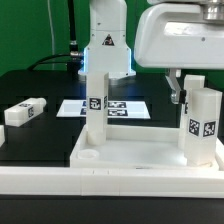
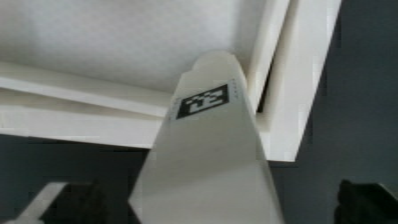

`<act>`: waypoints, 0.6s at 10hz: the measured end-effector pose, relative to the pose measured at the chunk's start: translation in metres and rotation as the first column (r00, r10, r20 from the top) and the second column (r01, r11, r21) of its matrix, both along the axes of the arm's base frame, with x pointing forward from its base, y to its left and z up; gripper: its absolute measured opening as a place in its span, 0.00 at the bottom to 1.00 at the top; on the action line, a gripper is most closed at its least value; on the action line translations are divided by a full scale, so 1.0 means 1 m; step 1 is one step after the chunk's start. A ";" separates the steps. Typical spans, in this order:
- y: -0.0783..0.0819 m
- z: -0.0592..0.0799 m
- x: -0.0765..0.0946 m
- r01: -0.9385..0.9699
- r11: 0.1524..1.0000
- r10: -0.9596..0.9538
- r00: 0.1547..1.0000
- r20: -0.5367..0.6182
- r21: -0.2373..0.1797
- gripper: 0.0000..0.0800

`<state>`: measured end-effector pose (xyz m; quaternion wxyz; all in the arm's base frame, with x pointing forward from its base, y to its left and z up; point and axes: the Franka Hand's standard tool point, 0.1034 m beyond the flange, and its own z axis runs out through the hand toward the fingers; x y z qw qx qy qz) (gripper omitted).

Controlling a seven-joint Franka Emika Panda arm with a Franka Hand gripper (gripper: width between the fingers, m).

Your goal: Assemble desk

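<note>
The white tray-like tabletop (image 1: 130,155) lies at the front, with its rim and a corner also in the wrist view (image 2: 299,70). One tagged leg (image 1: 95,105) stands upright in the corner at the exterior view's left. A second tagged leg (image 1: 204,125) stands in the corner at the exterior view's right. In the wrist view this second leg (image 2: 206,140) rises between my fingers. My gripper (image 1: 188,92) is open around its top (image 2: 214,206), and both fingers (image 2: 71,205) stand apart from it. A third leg (image 1: 24,112) lies loose on the table at the left. The fourth leg stands upright beside the second leg.
The marker board (image 1: 125,106) lies flat on the black table behind the tabletop. A long white border bar (image 1: 110,187) runs along the front. The robot's base (image 1: 106,45) stands at the back.
</note>
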<state>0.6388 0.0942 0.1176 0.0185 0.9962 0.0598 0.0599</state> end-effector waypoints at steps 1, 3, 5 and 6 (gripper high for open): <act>-0.001 0.000 0.000 -0.039 0.999 0.039 0.999 -0.002 -0.009 0.81; -0.002 -0.002 0.000 -0.032 0.999 0.032 0.999 -0.003 -0.009 0.66; -0.002 -0.002 0.000 -0.025 1.000 0.025 1.000 -0.003 -0.009 0.49; -0.003 -0.002 0.000 -0.004 1.000 0.004 1.000 -0.003 -0.007 0.36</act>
